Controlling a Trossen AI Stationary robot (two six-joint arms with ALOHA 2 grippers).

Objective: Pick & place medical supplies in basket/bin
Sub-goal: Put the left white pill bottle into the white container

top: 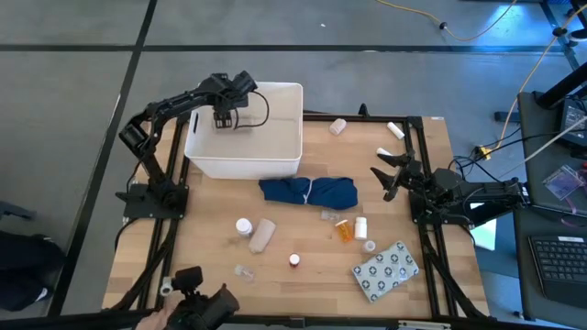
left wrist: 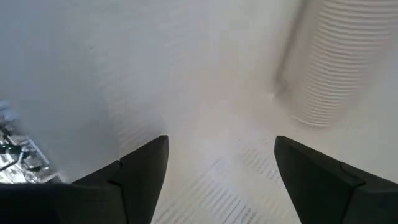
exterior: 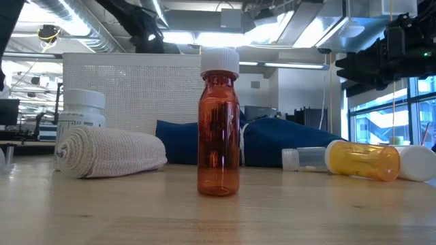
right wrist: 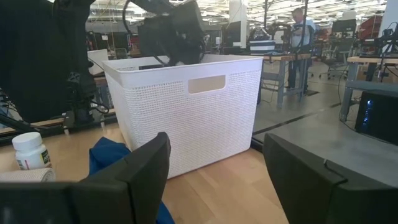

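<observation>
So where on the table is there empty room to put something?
Bare wood lies right of the white bin, between it and the right gripper, and along the table's left edge below the bin. It is crowded in front of the blue cloth, around the orange bottle and gauze roll.

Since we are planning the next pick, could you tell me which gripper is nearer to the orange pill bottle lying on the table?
Right. The right gripper hangs open above the table's right side, close to the orange pill bottle. The left gripper is open over the white bin, across the blue cloth.
</observation>
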